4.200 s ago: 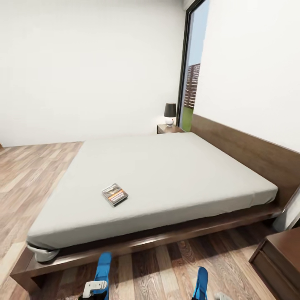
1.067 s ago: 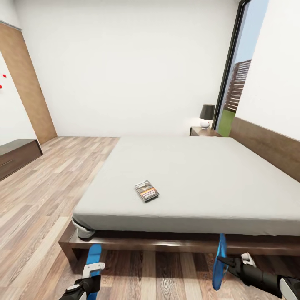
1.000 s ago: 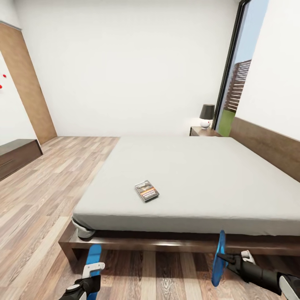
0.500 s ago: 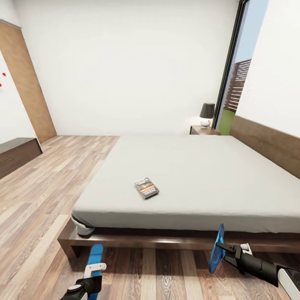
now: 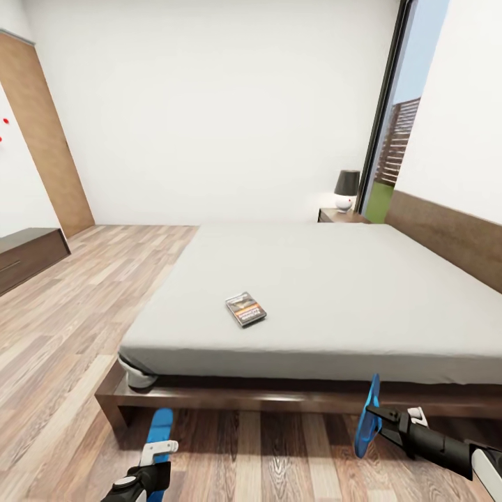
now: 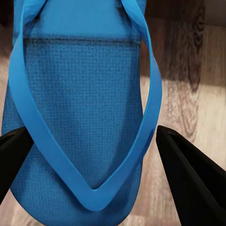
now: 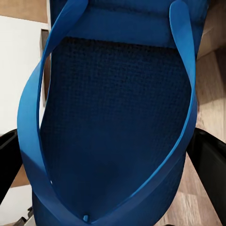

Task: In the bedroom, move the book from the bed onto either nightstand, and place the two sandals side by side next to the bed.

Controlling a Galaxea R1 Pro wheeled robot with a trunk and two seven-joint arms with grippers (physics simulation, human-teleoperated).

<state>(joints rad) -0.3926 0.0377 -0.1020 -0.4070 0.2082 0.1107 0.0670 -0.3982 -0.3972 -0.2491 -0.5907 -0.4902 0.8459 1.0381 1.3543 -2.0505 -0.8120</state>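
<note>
Wood-plank floor runs along the bed, the book on the mattress. From the head: left gripper and right gripper each clamp a sandal, left sandal edge-on, right sandal edge-up, well apart. Wrist views: soles lengthwise between dark fingers.

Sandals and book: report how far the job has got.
Nothing is finished yet. In hand: the left gripper holds one sandal and the right gripper holds the other sandal, both above the floor in front of the bed, neither set down. Left: placing them side by side, then moving the book, which lies on the mattress, to the nightstand.
</note>
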